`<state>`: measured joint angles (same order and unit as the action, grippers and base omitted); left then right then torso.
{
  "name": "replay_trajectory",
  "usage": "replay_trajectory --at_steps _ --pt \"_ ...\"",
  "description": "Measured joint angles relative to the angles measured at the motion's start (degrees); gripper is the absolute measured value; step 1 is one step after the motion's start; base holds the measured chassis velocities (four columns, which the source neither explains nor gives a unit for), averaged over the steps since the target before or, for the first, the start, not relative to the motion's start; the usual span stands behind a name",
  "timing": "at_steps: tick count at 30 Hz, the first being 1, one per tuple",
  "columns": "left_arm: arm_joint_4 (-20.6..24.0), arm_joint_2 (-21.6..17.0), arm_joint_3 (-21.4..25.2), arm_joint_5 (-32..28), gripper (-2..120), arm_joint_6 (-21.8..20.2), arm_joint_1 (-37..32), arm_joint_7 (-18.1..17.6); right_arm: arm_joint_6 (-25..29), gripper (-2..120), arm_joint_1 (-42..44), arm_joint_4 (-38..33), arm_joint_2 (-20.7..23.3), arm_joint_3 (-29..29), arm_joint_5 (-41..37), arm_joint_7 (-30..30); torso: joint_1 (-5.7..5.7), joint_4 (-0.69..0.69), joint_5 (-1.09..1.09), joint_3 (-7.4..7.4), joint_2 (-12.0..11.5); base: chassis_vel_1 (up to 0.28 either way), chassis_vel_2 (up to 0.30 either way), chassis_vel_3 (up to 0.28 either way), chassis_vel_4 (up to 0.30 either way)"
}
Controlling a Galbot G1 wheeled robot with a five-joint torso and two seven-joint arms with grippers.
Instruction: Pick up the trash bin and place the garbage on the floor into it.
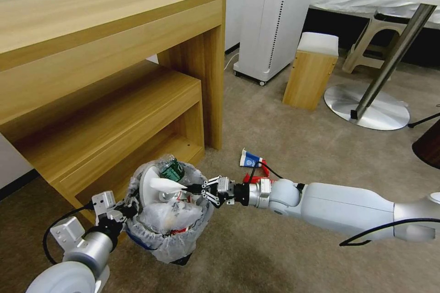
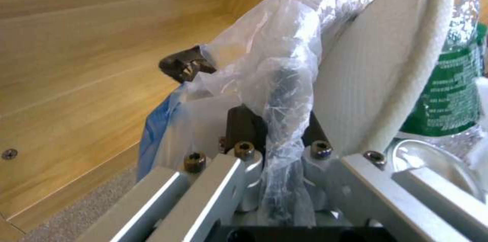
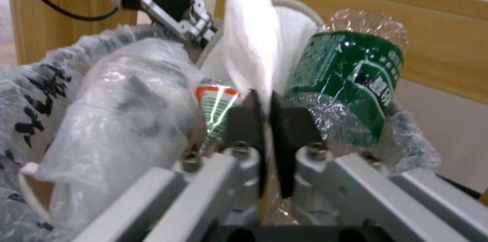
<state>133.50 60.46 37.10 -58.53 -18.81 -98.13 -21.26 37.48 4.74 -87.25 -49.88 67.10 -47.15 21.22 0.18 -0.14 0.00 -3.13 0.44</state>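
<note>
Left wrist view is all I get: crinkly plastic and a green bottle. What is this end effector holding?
Observer: The left end effector grips the rim of the trash bin.
Operator: Is the other arm busy?
Observer: The right end effector is shut on a white paper piece over the bin's mouth.
Operator: Any litter outside the bin?
Observer: A blue-white carton and a red wrapper lie on the floor beside the right arm.

The left gripper point(image 1: 123, 213) grips the rim of the trash bin point(image 1: 168, 242) (already stuffed), while the right gripper point(image 1: 198, 188) pinches a white tissue point(image 1: 166, 185) over it; a blue-white carton point(image 1: 250, 159) lies on the floor point(image 1: 293, 146) behind.
</note>
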Motion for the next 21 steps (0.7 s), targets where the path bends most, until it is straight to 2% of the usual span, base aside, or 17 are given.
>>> replay_trajectory --at_steps 2,3,6,7,10,11,14,15,17,18,21 --pt "-0.37 -0.05 0.06 -0.01 3 0.02 -0.01 0.02 -0.21 22 0.00 -0.42 0.41 -0.44 0.10 0.00 0.00 0.00 0.00 0.00 0.00 0.000 0.000 0.000 0.000" --pt "-0.37 -0.05 0.06 -0.01 3 0.02 -0.01 0.02 -0.21 22 0.00 -0.42 0.41 -0.44 0.10 0.00 0.00 0.00 0.00 0.00 0.00 0.000 0.000 0.000 0.000" --pt "-0.62 -0.07 0.07 0.00 3 0.06 -0.11 0.03 -0.26 35 0.24 -0.66 1.11 -1.15 0.38 0.03 0.00 0.00 0.00 0.00 0.00 0.000 0.000 0.000 0.000" --pt "-0.62 -0.07 0.07 0.00 3 0.06 -0.11 0.03 -0.26 35 0.24 -0.66 1.11 -1.15 0.38 0.03 0.00 0.00 0.00 0.00 0.00 0.000 0.000 0.000 0.000" --pt "-0.65 0.03 0.00 0.05 3 0.06 -0.22 0.03 -0.25 50 0.86 -1.05 1.73 -1.96 0.78 0.11 0.00 0.00 0.00 0.00 0.00 0.000 0.000 0.000 0.000" --pt "-0.65 0.03 0.00 0.05 3 0.06 -0.22 0.03 -0.25 50 0.86 -1.05 1.73 -1.96 0.78 0.11 0.00 0.00 0.00 0.00 0.00 0.000 0.000 0.000 0.000" --pt "-1.10 0.08 -0.02 0.11 3 0.09 -0.14 0.04 -0.24 65 1.55 -1.85 2.10 -3.20 0.94 0.03 0.00 0.00 0.00 0.00 0.00 0.000 0.000 0.000 0.000" --pt "-1.10 0.08 -0.02 0.11 3 0.09 -0.14 0.04 -0.24 65 1.55 -1.85 2.10 -3.20 0.94 0.03 0.00 0.00 0.00 0.00 0.00 0.000 0.000 0.000 0.000" --pt "-1.55 0.07 0.02 0.15 3 0.12 -0.02 0.04 -0.28 75 2.19 -2.75 2.44 -4.56 1.00 -0.97 0.00 0.00 0.00 0.00 0.00 0.000 0.000 0.000 0.000" --pt "-1.55 0.07 0.02 0.15 3 0.12 -0.02 0.04 -0.28 75 2.19 -2.75 2.44 -4.56 1.00 -0.97 0.00 0.00 0.00 0.00 0.00 0.000 0.000 0.000 0.000" --pt "-1.93 -0.02 0.05 0.18 3 0.14 0.19 0.04 -0.46 91 2.94 -3.68 3.23 -6.12 1.26 -1.66 0.00 0.00 0.00 0.00 0.00 0.000 0.000 0.000 0.000"
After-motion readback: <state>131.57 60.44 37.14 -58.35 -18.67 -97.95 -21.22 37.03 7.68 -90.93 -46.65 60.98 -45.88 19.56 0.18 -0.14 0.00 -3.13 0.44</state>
